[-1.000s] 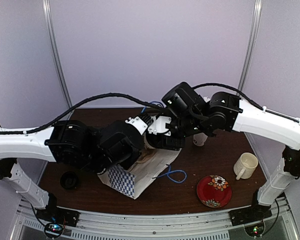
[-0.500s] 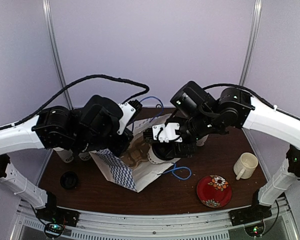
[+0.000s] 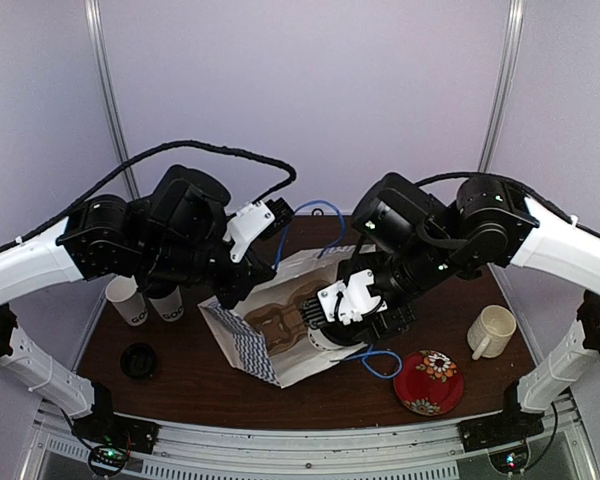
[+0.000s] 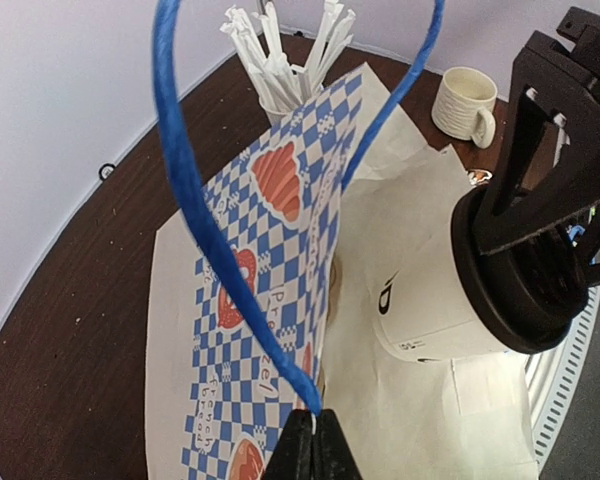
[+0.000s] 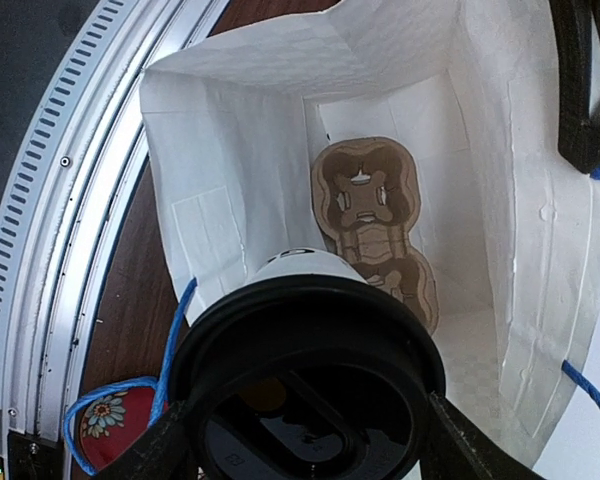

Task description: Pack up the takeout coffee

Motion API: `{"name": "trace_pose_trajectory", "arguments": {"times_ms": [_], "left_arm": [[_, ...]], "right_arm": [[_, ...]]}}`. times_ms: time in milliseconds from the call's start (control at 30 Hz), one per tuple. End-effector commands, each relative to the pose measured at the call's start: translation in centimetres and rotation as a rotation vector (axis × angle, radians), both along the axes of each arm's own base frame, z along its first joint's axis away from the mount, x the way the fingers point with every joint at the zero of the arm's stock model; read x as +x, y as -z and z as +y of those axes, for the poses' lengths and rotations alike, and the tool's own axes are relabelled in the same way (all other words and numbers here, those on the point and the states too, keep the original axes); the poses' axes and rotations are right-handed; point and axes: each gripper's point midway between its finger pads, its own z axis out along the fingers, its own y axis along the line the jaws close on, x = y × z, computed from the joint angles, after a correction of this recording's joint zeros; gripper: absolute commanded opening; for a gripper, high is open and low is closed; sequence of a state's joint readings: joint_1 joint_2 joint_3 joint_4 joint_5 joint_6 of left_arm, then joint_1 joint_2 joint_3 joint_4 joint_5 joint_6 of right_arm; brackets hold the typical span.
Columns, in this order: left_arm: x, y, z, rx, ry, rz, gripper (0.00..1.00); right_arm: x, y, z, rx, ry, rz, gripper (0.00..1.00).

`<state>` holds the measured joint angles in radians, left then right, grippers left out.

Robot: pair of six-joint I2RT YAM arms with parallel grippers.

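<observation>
The right tool is clamped on a paper cup, with one finger on each side of its black lid. The cup sits right in front of this tool, at the open mouth of the bag, and is not yet deep inside. The left tool is pinched together on the bag's blue string handle and holds that side up, so the mouth is wide.

The cup is tipped. Its lid is next to the right tool. Its bottom points away from the tool, into the bag, toward the brown cup tray at the far end. Its long way runs from the tool into the bag.

To do this well, I think the right tool should line the cup's bottom up with a hole in the tray. It should go in slowly and not rub the paper walls. The left tool should hold the string up until the cup sits. The right tool should let go only then.
</observation>
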<state>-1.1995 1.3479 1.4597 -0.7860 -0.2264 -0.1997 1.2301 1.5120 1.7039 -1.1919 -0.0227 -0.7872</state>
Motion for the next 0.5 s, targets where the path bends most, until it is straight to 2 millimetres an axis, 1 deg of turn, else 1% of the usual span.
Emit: {"name": "trace_pose_trajectory", "arguments": {"times_ms": [0,100,200,300,367,467], "left_arm": [[-0.4,-1.8,-0.8,-0.021,0.094,-0.032,0.00],[-0.2,-1.7,-0.7,0.000,0.107,-0.050,0.00],[0.0,-1.6,-0.5,0.016,0.132,-0.046,0.00],[0.1,-2.0,-0.1,0.006,0.158,-0.055,0.00],[0.3,-1.9,0.3,0.003,0.156,-0.062,0.00],[0.8,-1.8,0.8,0.011,0.150,-0.087,0.00]], "right_arm": [[0.9,-1.1,-0.5,-0.018,0.007,-0.094,0.58],[1.3,-0.6,0.1,-0.021,0.013,-0.118,0.58],[0.8,0.2,0.4,-0.054,-0.010,-0.135,0.57],[-0.4,-0.6,0.6,-0.043,-0.046,-0.101,0.57],[-0.5,-1.0,0.8,-0.029,-0.049,-0.094,0.58],[-1.0,-0.8,0.6,-0.032,-0.052,-0.067,0.58]]}}
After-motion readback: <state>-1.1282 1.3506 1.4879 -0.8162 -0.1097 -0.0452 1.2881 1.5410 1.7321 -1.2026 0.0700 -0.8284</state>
